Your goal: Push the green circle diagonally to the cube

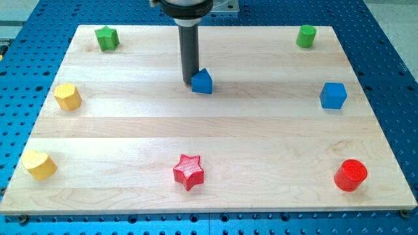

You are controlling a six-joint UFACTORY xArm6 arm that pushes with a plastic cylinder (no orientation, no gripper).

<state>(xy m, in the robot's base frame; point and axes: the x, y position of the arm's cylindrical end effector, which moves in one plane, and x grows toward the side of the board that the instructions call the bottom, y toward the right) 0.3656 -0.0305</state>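
Looking across the wooden board, you find my tip resting at the left edge of a blue peaked block near the top centre, touching it or just beside it; you cannot tell which. No jaws exist on this rod, so nothing opens, closes or grips; it only pushes.

Your target, the green circle, stands in the top right corner, well apart from my tip. The blue cube sits below it and slightly further right, near the right edge, so the path between them slants down and right.

To drive it that way you would likely need my tip above and left of the green circle, and the push has not yet begun. The other blocks lie clear of that path.
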